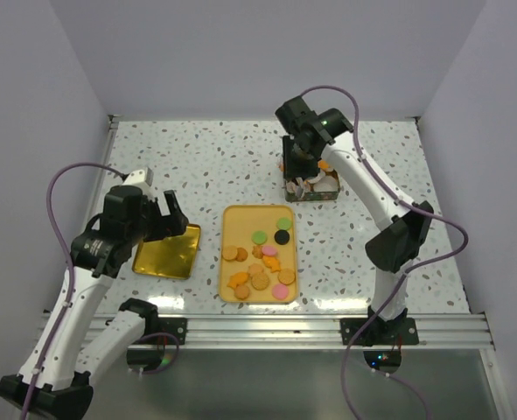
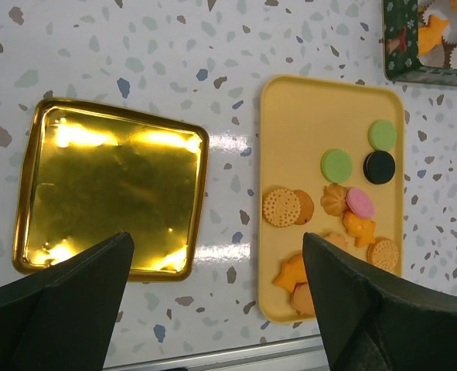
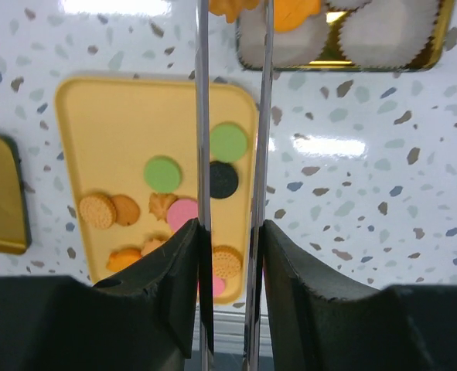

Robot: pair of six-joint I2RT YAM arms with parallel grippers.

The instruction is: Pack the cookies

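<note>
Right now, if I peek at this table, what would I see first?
A flat yellow plastic tray sits in the middle of the speckled table, dotted with small orange, tan, pink, green and black cookies. Left of it lies a shiny gold metal tray, and at the far side stands a dark green tin holding white paper cups.

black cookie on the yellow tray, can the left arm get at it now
Probably yes: nothing covers the black cookie, the left gripper hangs open nearby, and the right gripper is off over the tin.

Two green cookies (image 2: pixel 337 165); one black cookie (image 2: pixel 380 167)
</note>
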